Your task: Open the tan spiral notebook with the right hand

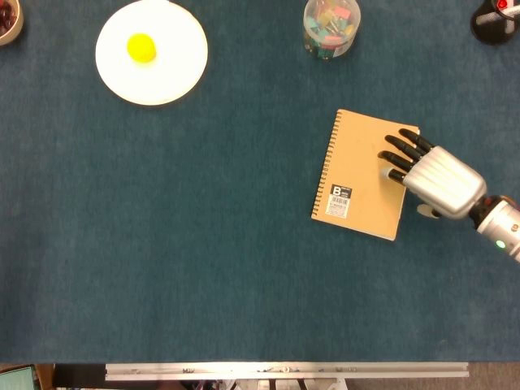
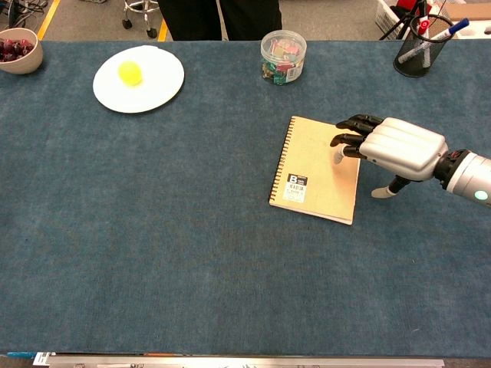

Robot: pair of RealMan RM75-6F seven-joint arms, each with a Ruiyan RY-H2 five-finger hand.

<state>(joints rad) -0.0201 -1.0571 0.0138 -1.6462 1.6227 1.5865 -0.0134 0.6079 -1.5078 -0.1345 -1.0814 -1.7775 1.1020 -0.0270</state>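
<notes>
The tan spiral notebook (image 1: 363,174) (image 2: 318,169) lies closed on the blue table, skewed, with its wire spine on the left and a black-and-white label near its lower left corner. My right hand (image 1: 432,175) (image 2: 395,146) hovers palm down over the notebook's right edge. Its dark fingers (image 1: 400,155) reach over the upper right part of the cover, and the thumb hangs off the right edge. It holds nothing. My left hand shows in neither view.
A white plate (image 1: 174,65) (image 2: 157,86) with a yellow ball (image 1: 141,47) stands at the back left. A clear jar of coloured clips (image 1: 331,27) (image 2: 283,56) is behind the notebook. A mesh pen cup (image 2: 423,47) sits back right, a bowl (image 2: 19,50) back left.
</notes>
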